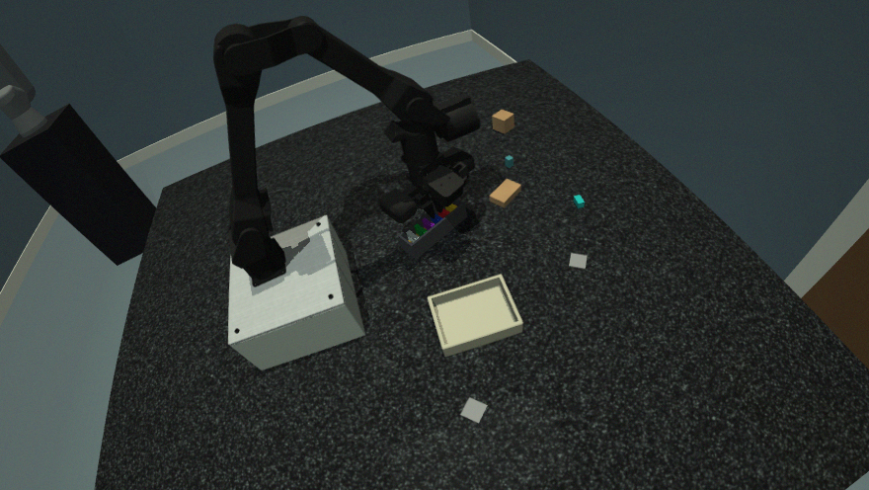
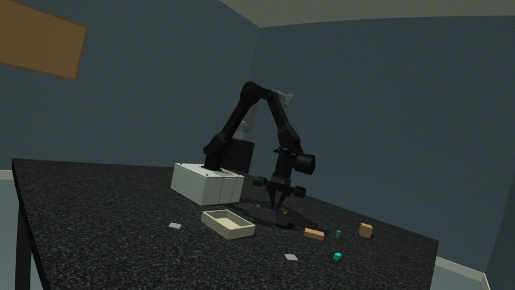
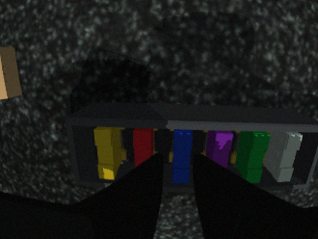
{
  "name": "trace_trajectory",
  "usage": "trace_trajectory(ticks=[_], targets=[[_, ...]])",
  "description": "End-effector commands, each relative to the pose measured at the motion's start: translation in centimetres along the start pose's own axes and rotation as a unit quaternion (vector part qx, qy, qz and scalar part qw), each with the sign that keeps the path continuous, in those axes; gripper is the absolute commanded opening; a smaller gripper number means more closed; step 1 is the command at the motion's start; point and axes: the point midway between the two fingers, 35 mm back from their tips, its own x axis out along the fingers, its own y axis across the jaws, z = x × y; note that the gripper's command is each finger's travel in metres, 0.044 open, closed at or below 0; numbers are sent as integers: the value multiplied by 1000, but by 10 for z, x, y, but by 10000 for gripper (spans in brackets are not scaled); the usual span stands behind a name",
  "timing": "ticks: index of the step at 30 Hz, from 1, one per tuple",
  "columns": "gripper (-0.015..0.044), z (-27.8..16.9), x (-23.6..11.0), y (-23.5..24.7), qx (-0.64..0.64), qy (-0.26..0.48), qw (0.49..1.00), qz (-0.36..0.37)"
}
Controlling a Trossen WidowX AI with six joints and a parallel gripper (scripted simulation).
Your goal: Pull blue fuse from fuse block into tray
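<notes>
Blue among six colours, the blue fuse (image 3: 182,154) sits upright in its slot in the fuse block (image 3: 122,116), third from one end, with the red fuse (image 3: 143,146) and the yellow fuse (image 3: 108,151) on one side and the purple fuse (image 3: 221,147), the green fuse (image 3: 251,154) and the white fuse (image 3: 283,155) on the other. In the wrist view the tool (image 3: 175,174) hangs right over it, one dark finger (image 3: 138,185) on each side of the blue body, the gap between them narrow but not clenched on it; the fingers grasp nothing. Whether the tips touch the block or the neighbouring fuses cannot be told.

From the exterior view the tool (image 2: 277,203) points straight down at the block's top (image 2: 268,215). The block lies near the middle of the counter (image 1: 608,377). The cream tray (image 1: 510,304) lies just beside it, toward the counter's near edge in the top view, holding nothing. The arm's pale base box (image 1: 291,316) stands toward the left edge. Two tan blocks (image 1: 505,192) (image 1: 503,121) and two small teal cubes (image 1: 509,161) (image 1: 579,201) lie beyond the fuse block toward the far right corner, and two flat grey squares (image 1: 577,260) (image 1: 473,409) lie on the speckled surface, well apart.
</notes>
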Motion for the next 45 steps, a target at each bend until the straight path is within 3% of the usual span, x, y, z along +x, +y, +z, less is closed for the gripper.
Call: trace_trajectory(ticks=[1, 13, 24, 45], targets=[[74, 0, 5, -2, 0, -2, 1000, -4], [74, 0, 7, -2, 0, -2, 1000, -4], [1, 0, 7, -1, 0, 1, 1000, -3], [0, 0, -2, -1, 0, 0, 1000, -3]])
